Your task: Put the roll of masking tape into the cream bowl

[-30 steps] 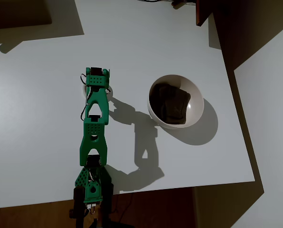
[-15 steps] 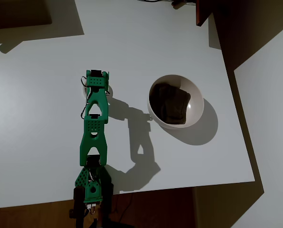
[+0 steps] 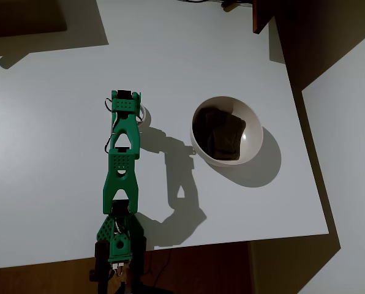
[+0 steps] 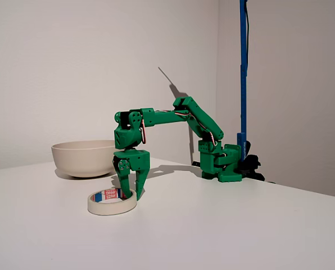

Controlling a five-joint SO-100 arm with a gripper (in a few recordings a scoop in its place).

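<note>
The roll of masking tape (image 4: 112, 203) lies flat on the white table, a small cream ring with a red-and-blue label inside. My green gripper (image 4: 131, 195) points straight down over its right edge, nearly closed. One finger dips into the hole and the other stands just outside the rim, so the fingers straddle the ring's wall. In the overhead view the gripper head (image 3: 126, 105) covers most of the tape, and a sliver of the tape's rim (image 3: 145, 115) shows to its right. The cream bowl (image 3: 253, 138) stands upright to the right of the gripper, apart from it, with a dark folded object inside.
The white table (image 3: 60, 159) has open room on all sides of the bowl (image 4: 83, 157). The arm's base (image 4: 221, 163) sits at the table's edge beside a blue pole (image 4: 243, 73). A dark floor surrounds the table.
The arm has sunk a little, as its shadow has shifted closer to it. A bit more of the tape's rim peeks out on the right of the gripper head.
</note>
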